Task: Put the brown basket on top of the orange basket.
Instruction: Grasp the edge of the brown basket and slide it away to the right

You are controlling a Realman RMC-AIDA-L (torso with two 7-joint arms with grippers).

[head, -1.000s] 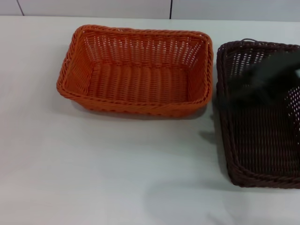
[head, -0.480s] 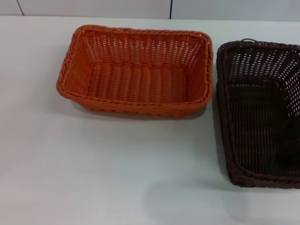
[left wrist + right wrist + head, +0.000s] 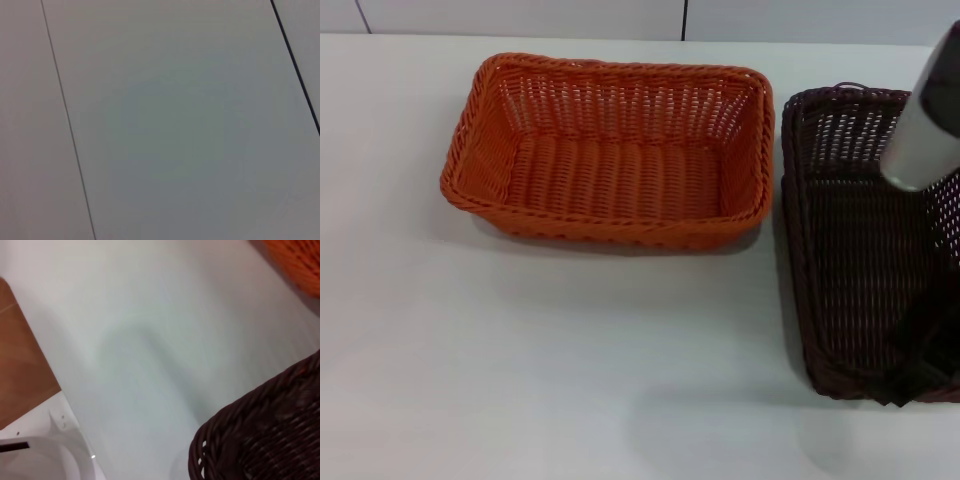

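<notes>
The orange basket [image 3: 610, 150] stands empty on the white table, left of centre in the head view. The brown basket [image 3: 850, 250] stands just to its right, flat on the table, with a narrow gap between them. My right arm [image 3: 925, 130] comes down from the upper right over the brown basket. Its dark gripper [image 3: 918, 378] is at the basket's near rim by the right edge of the view. The right wrist view shows a corner of the brown basket [image 3: 265, 440] and a bit of the orange basket [image 3: 300, 260]. My left gripper is out of view.
The white table [image 3: 520, 350] spreads in front of and left of the baskets. The right wrist view shows the table edge, brown floor [image 3: 20, 365] and a white fixture [image 3: 55, 450] beyond it. The left wrist view shows only pale panels [image 3: 175, 125].
My right arm has swung in over the brown basket and its gripper has come down to the basket's near rim. Both baskets stay where they were.
</notes>
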